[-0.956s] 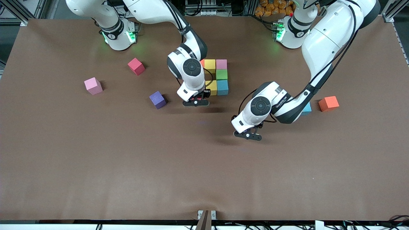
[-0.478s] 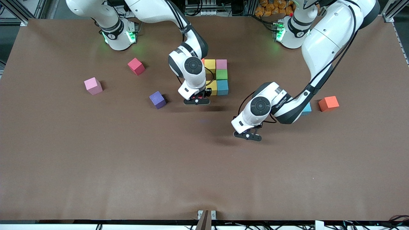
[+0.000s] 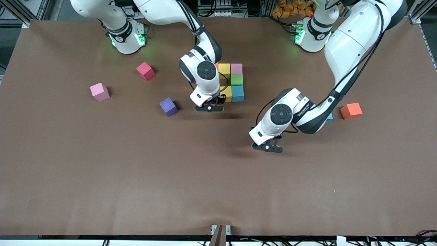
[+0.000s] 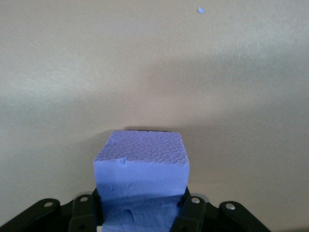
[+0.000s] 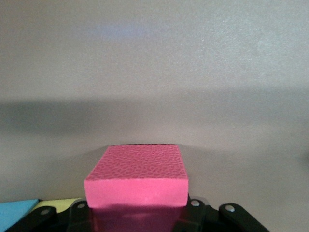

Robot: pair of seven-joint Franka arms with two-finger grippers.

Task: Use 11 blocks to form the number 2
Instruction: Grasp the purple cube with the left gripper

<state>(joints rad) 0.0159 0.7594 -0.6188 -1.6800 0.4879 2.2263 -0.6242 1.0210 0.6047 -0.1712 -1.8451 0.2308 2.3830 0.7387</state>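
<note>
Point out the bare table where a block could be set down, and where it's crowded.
Free: the broad stretch nearer the front camera than both grippers, and the patch between the pink block and purple block. Crowded: around the partly built number 2, where the right gripper sits.

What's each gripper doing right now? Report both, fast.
Left gripper: shut on a purple block, over bare table.
Right gripper: shut on a pink block, beside the partly built number 2.
</note>
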